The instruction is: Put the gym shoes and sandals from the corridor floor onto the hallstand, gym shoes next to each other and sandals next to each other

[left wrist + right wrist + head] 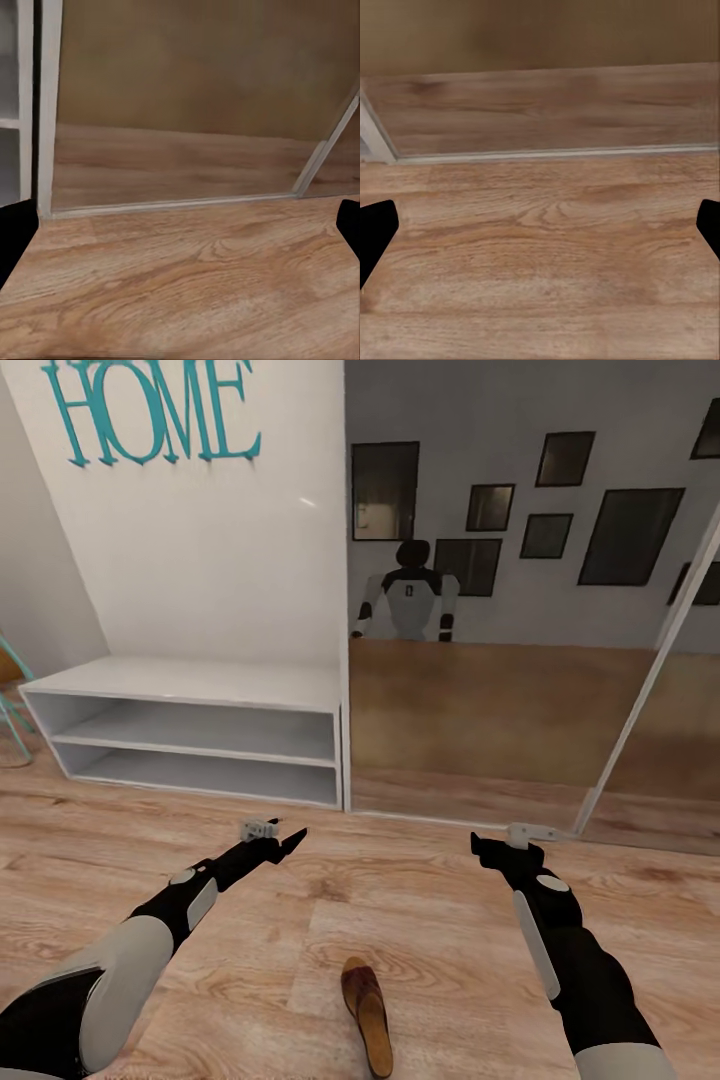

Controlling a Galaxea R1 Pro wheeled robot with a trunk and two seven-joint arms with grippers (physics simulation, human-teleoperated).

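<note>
One brown sandal point(366, 1015) lies on the corridor floor point(430, 950), close in front of me and between my two arms. My left gripper point(290, 842) hovers above the planks ahead and to the left of it, open and empty. My right gripper point(485, 848) hangs ahead and to the right, also open and empty. In the wrist views each gripper point(180, 232) point(540, 232) has its black fingertips point(15, 236) point(375, 232) far apart over bare planks. The gym shoes are out of view.
A plain low white two-tier rack point(190, 735) stands against the wall with teal HOME lettering point(150, 410). To its right a large floor-standing mirror point(500, 690) reflects me. A teal chair leg point(8, 705) shows at the far left.
</note>
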